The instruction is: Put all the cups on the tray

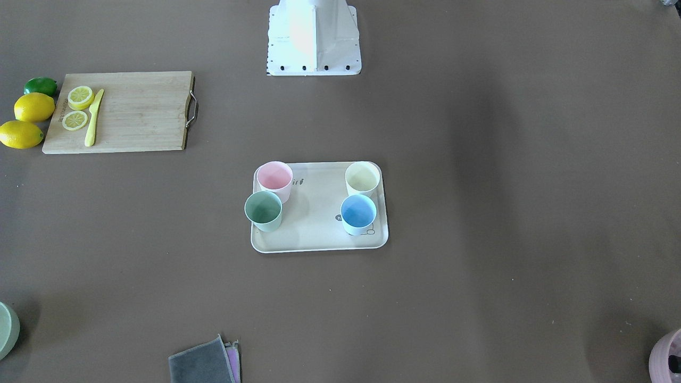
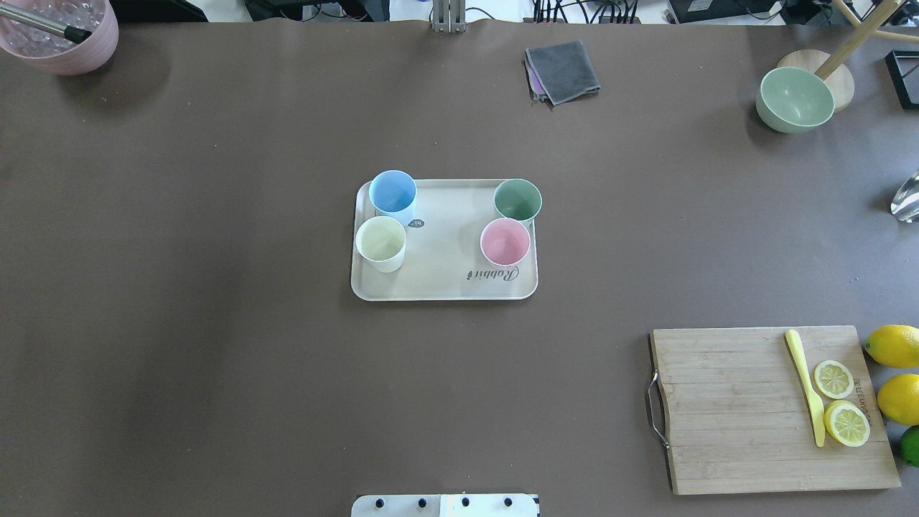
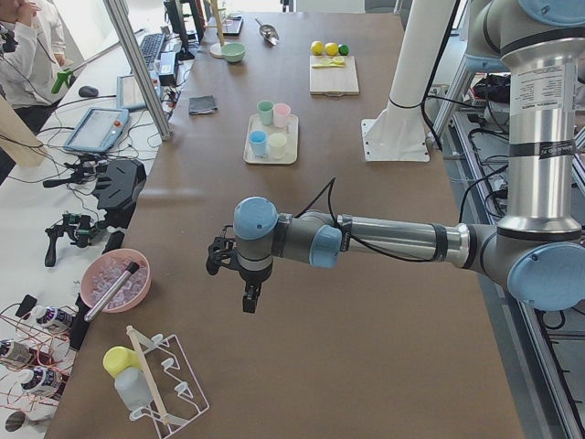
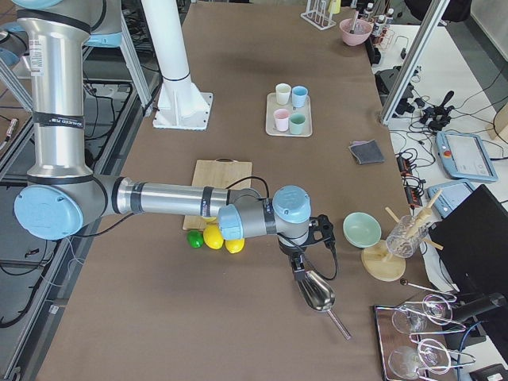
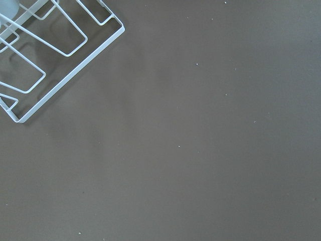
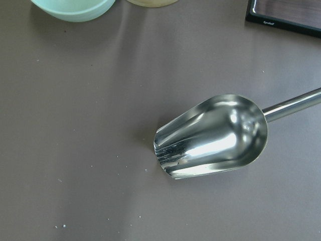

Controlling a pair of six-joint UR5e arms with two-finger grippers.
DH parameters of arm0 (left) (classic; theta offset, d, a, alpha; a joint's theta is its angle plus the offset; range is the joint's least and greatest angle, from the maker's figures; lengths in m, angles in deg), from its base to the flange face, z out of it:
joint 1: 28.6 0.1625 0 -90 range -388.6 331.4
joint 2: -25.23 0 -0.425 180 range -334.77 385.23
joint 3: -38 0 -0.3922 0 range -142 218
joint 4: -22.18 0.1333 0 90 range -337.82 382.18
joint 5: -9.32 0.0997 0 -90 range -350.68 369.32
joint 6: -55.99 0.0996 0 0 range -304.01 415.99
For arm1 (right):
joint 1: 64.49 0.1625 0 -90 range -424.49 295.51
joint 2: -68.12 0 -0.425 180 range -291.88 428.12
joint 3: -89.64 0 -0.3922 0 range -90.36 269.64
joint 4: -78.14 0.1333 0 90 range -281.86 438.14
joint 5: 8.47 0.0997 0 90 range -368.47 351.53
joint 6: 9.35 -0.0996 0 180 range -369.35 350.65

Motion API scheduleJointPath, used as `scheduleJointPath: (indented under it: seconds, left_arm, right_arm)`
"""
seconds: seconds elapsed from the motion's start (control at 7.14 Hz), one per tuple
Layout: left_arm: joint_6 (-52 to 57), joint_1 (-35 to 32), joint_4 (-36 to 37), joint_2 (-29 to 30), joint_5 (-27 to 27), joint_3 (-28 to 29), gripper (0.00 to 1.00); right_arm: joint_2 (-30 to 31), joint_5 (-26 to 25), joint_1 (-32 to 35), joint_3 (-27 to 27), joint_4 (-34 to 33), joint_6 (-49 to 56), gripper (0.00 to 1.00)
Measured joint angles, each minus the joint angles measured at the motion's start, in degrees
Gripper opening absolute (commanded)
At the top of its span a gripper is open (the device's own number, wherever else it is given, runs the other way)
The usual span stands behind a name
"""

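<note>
Cups are all standing upright on the tray at the middle of the worktop — we are counting four. The blue cup and the cream cup are sitting just beside each other at the tray's end on the robot's left, the blue one farther from the base. The green cup and the pink cup are pairing up at the other end, with green the farther one and pink next to the "Rabbit" lettering.

Both arms are hanging well apart from the tray. The left fingers are pointing down over bare worktop near a wire rack. The right fingers are hovering over a metal scoop lying near a green bowl. We are seeing both pairs of fingers only from the side cameras — we cannot tell whether they are wide or narrow.

A board on the robot's right is carrying lemon slices and a yellow knife.
</note>
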Motion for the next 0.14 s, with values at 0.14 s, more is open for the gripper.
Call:
scheduleJointPath:
  seconds: [0.14]
  left_arm:
    - [-0.02, 0.0, 0.01, 0.21, -0.01, -0.22, 0.98]
  right_arm:
    - [0.04, -0.04, 0.0, -0.12, 0.19, 0.02, 1.0]
